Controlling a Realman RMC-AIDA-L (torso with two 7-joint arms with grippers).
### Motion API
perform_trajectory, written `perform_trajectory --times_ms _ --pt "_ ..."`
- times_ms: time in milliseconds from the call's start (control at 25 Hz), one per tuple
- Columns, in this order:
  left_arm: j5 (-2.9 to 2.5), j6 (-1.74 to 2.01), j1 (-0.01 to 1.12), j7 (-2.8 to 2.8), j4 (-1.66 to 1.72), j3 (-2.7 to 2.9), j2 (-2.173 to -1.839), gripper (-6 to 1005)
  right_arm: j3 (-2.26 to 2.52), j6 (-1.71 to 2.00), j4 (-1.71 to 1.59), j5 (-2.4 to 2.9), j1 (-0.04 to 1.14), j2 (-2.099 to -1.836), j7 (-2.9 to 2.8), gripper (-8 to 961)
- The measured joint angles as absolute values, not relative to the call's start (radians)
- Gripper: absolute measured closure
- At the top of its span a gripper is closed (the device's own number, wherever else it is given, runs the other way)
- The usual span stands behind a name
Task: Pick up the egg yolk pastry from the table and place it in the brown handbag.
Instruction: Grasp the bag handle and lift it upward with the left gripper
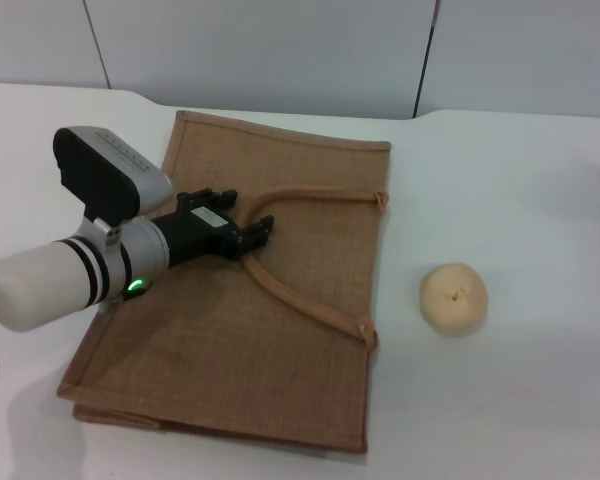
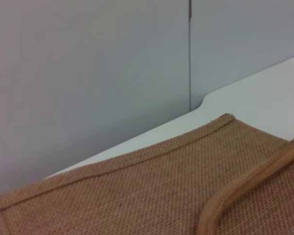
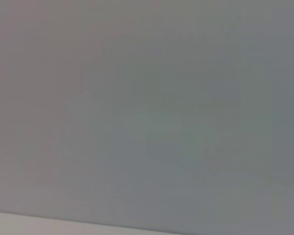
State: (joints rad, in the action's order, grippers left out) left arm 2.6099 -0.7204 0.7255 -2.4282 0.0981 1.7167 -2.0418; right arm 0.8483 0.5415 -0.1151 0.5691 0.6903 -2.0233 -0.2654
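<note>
The egg yolk pastry (image 1: pixel 453 297) lies untouched on the white surface (image 1: pixel 520 180), so I judge nothing of the task done: pickup and placing both remain. My left hand (image 1: pixel 252 235) hovers over the brown handbag (image 1: pixel 310 380), which lies flat, at its strap loop (image 1: pixel 298 296); fingers well apart, holding nothing. The pastry sits well to that hand's right, beyond the bag's edge. My right hand is out of sight.

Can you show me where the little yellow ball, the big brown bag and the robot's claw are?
egg yolk pastry (image 1: pixel 454 297): head view, its rounded top.
brown handbag (image 1: pixel 210 350): head view, bare woven panel.
left gripper (image 1: pixel 263 231): head view, fingertips at the handle.
</note>
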Motion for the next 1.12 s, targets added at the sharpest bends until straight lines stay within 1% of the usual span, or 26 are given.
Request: perform_trajectory --times_ms 320,520,760,1080,1120 --pt "2.605 -0.668 0.737 -2.387 0.099 1.716 -2.040 436 0.848 0.541 -0.115 0.569 0.691 -2.023 -0.265 77" --pt "2.605 -0.674 0.739 -2.385 0.103 1.717 -2.042 604 0.848 0.541 -0.114 0.569 0.694 -2.023 -0.265 77" --pt "2.611 -0.668 0.736 -2.356 0.139 1.717 -2.042 755 0.848 0.542 -0.112 0.569 0.694 -2.023 -0.265 76" --pt "2.605 -0.666 0.736 -2.314 0.173 1.716 -2.037 879 0.848 0.541 -0.112 0.569 0.688 -2.023 -0.265 77" --pt "2.603 -0.666 0.735 -2.312 0.180 1.716 -2.036 879 0.848 0.542 -0.113 0.569 0.687 -2.023 -0.265 77"
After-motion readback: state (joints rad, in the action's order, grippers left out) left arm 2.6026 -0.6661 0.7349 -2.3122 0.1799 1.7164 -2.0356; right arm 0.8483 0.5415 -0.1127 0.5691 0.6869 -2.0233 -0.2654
